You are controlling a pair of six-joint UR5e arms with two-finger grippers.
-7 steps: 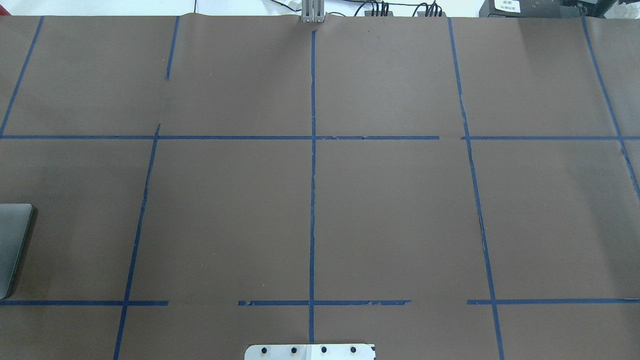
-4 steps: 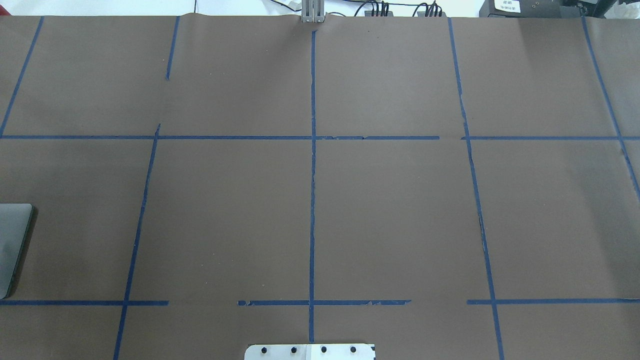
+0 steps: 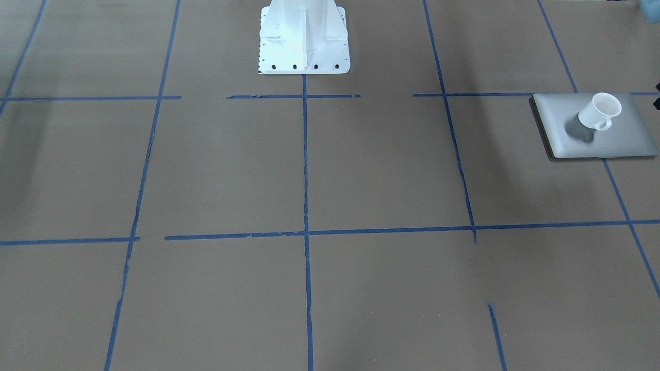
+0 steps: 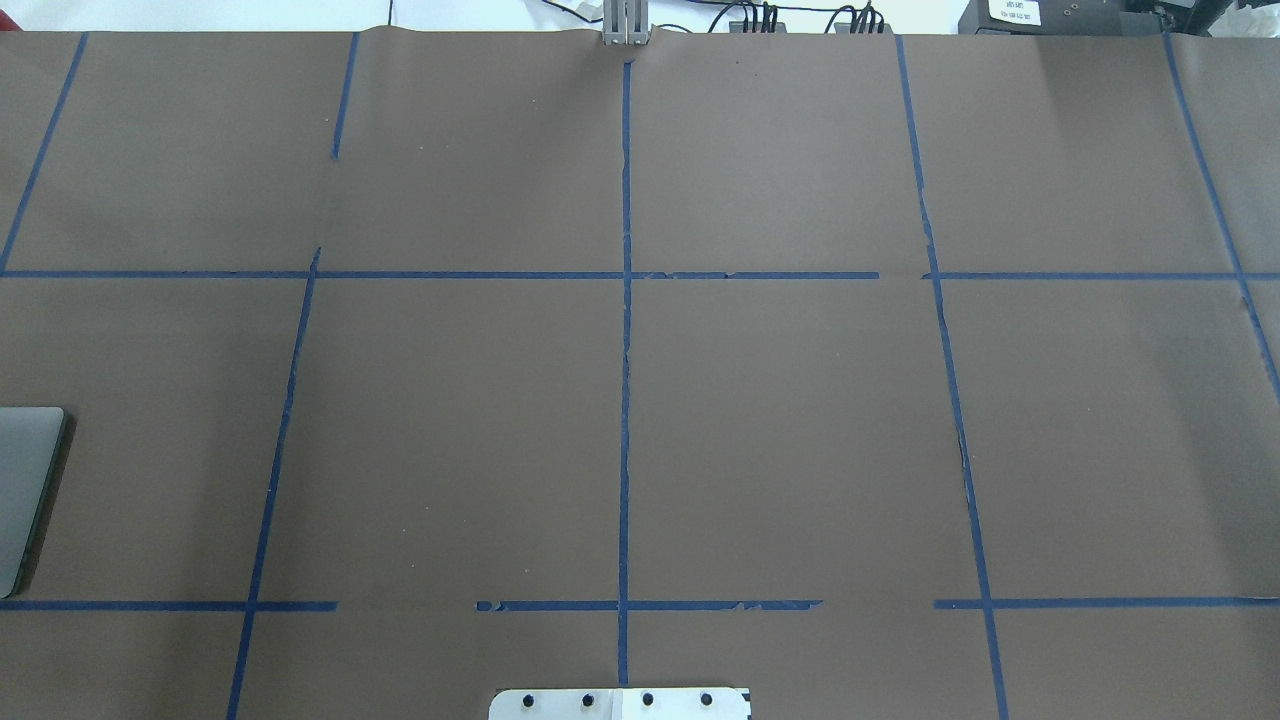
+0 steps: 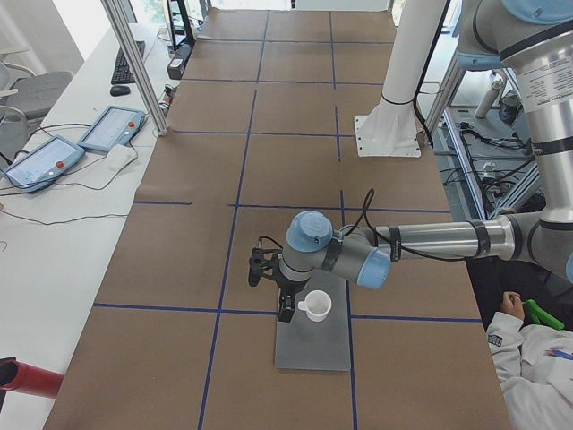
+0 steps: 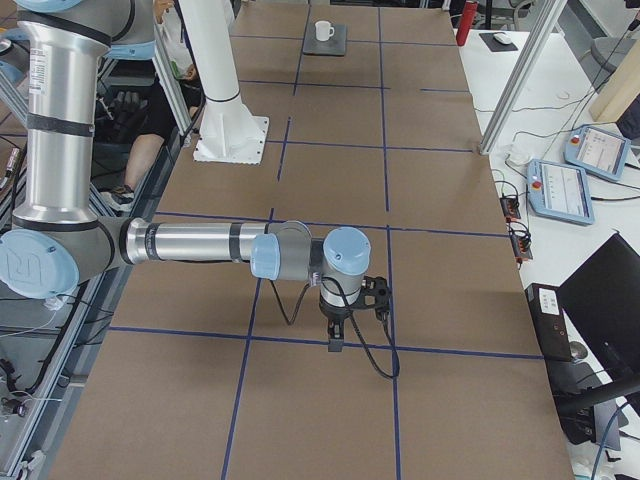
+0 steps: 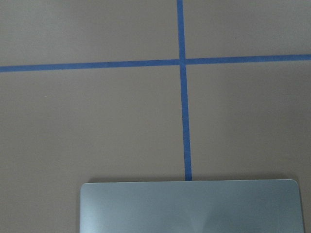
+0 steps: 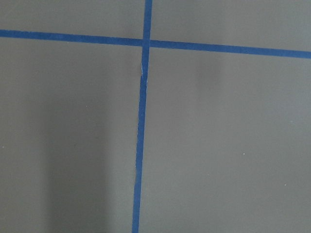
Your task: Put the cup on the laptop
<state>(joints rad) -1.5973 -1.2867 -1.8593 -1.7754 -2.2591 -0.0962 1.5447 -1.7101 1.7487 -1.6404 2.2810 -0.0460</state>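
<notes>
The small white cup [image 3: 598, 112] stands upright on the flat silver-grey laptop [image 3: 621, 140], also in the exterior left view [image 5: 316, 305] and far off in the exterior right view [image 6: 322, 30]. The laptop's edge shows in the overhead view [image 4: 25, 490] and the left wrist view [image 7: 194, 208]. My left gripper [image 5: 286, 309] hangs just beside the cup, over the laptop's [image 5: 313, 345] far edge; I cannot tell if it is open or shut. My right gripper [image 6: 335, 342] points down over bare table, far from both; I cannot tell its state.
The white robot base [image 3: 303, 38] stands at the table's near middle. Blue tape lines cross the brown table cover [image 4: 780, 420]. Teach pendants [image 5: 112, 130] lie on the white side bench. A person [image 5: 537, 358] sits by the robot's side.
</notes>
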